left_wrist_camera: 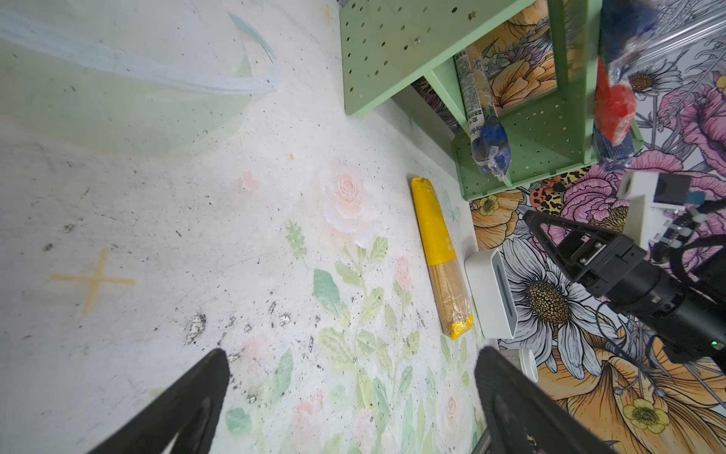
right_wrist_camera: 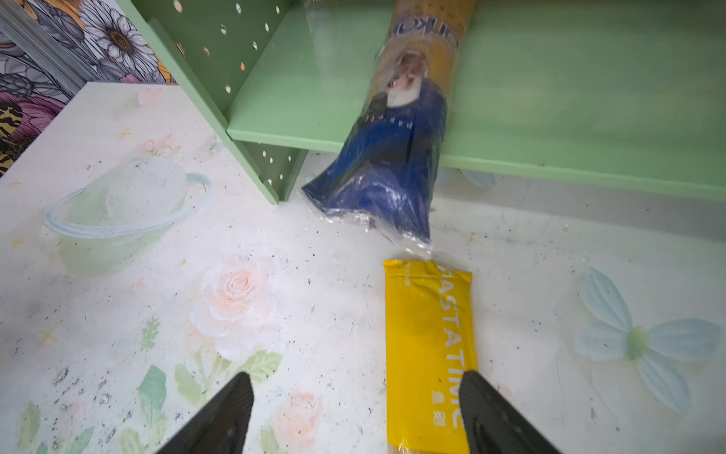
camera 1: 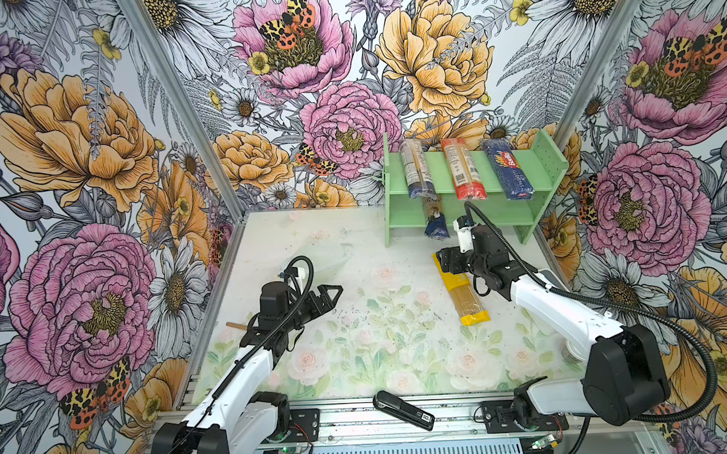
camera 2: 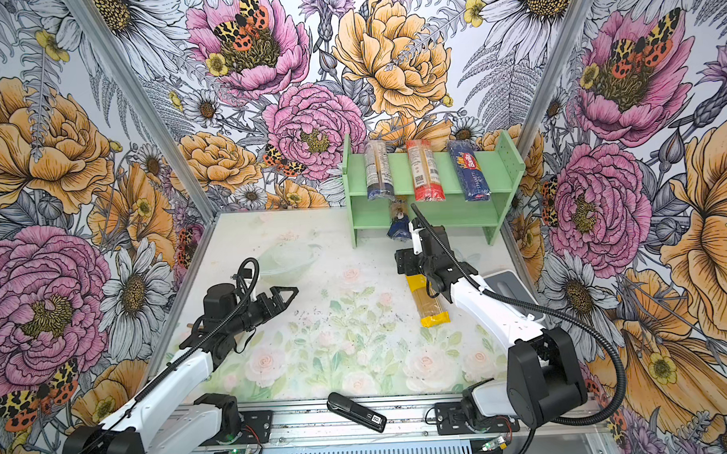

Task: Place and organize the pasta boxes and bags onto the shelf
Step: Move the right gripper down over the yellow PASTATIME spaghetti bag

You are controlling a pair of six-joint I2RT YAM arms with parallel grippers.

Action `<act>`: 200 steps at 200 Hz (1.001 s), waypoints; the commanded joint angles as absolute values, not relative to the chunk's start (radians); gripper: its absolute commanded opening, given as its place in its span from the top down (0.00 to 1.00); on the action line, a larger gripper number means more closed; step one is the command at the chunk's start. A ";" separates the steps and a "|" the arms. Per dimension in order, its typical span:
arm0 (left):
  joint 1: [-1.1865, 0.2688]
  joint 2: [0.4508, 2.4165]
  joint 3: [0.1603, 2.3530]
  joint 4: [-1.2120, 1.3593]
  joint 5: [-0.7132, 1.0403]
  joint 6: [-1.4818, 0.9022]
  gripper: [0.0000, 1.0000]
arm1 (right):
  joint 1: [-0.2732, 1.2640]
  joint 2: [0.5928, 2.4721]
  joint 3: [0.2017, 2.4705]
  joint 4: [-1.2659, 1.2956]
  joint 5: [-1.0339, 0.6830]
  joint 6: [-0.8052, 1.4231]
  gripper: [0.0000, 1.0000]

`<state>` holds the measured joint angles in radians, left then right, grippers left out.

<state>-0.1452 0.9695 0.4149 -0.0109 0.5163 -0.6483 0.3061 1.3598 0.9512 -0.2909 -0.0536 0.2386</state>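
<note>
Right gripper hangs over the yellow pack, jaws apart; left gripper is also spread and empty.

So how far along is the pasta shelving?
Done: clear/dark-blue pack, red-ended pack and Barilla pack lie on the shelf top tier; blue-gold pack sits on the lower tier, end overhanging the front. In hand: nothing held; right gripper open over the yellow pack on the table. Remaining: shelve that one; left gripper open too.
</note>
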 commanded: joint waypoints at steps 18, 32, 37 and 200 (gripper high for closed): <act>-0.135 0.986 0.439 0.000 0.545 -0.628 0.01 | 0.291 1.323 0.895 -0.448 -0.089 0.334 0.14; -0.135 0.989 0.439 0.000 0.547 -0.627 0.01 | 0.287 1.316 0.874 -0.470 -0.087 0.356 0.12; -0.134 0.988 0.439 0.000 0.546 -0.627 0.01 | 0.285 1.314 0.868 -0.477 -0.080 0.365 0.12; -0.135 1.001 0.436 0.000 0.540 -0.629 0.01 | 0.218 1.378 0.726 -0.501 -0.019 0.483 0.00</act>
